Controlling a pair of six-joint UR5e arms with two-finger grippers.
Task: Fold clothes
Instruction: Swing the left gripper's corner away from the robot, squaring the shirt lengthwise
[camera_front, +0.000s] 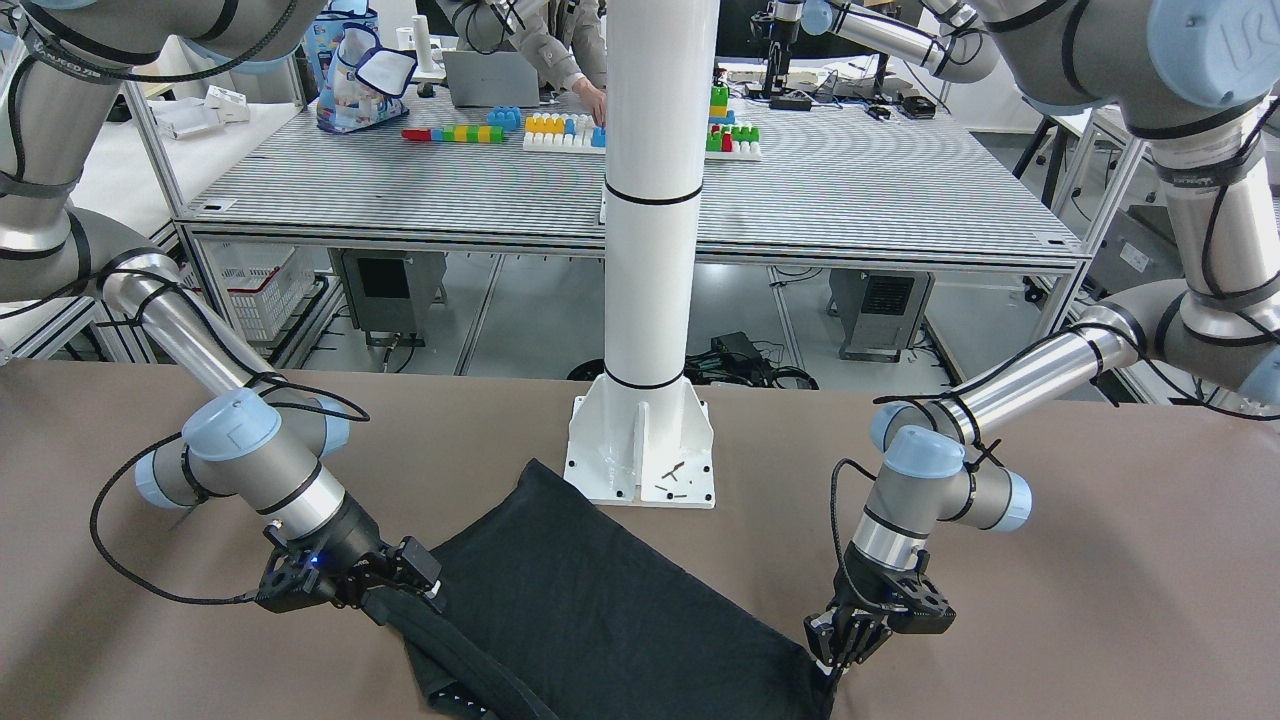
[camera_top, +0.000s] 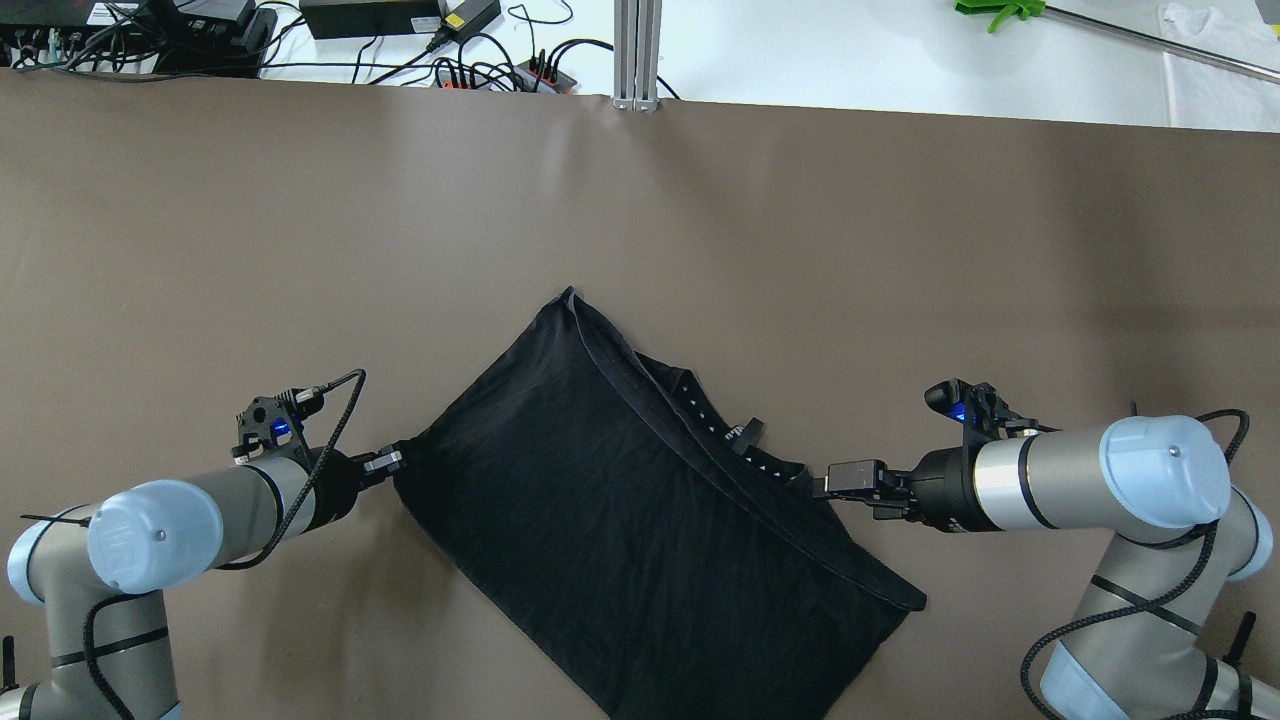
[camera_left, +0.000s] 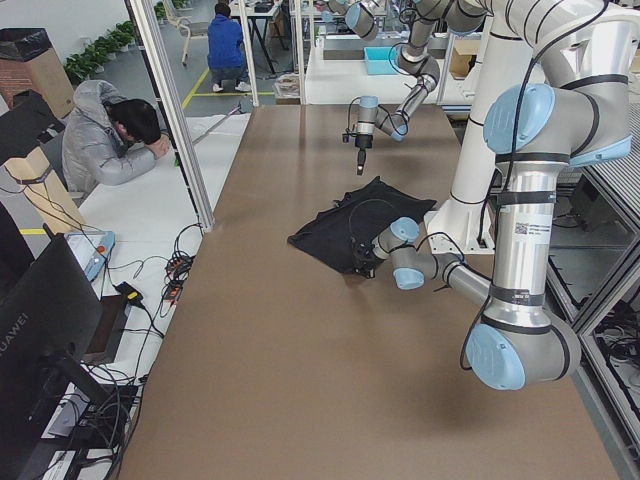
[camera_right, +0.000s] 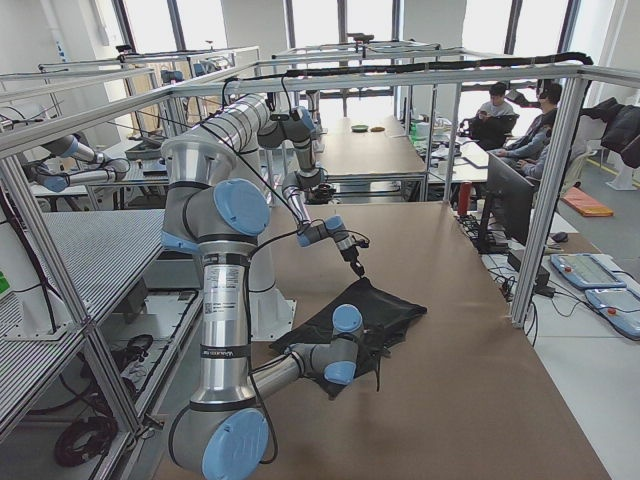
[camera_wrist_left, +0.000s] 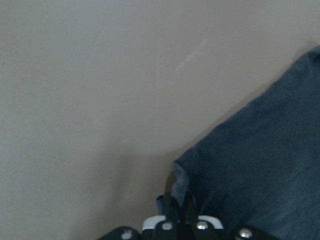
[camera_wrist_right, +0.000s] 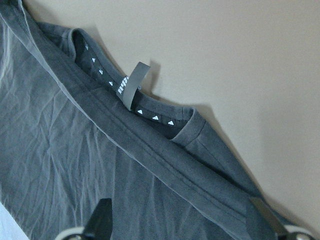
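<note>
The clothes (camera_top: 640, 520) are one black garment lying folded and skewed on the brown table (camera_top: 300, 250), its collar with a grey tag (camera_wrist_right: 131, 85) showing along the far right edge. My left gripper (camera_top: 392, 461) sits low at the garment's left corner. In the left wrist view its fingers (camera_wrist_left: 178, 205) are pinched together on that corner of fabric (camera_wrist_left: 260, 165). My right gripper (camera_top: 822, 487) hovers at the garment's right edge near the collar. There its fingers (camera_wrist_right: 102, 220) stand wide apart over the cloth (camera_wrist_right: 100, 150), holding nothing.
The white pole's base plate (camera_front: 640, 460) stands on the table on the near side of the garment (camera_front: 600, 600). Cables and power bricks (camera_top: 400, 20) lie past the table's far edge. A person (camera_left: 110, 140) sits beside the table.
</note>
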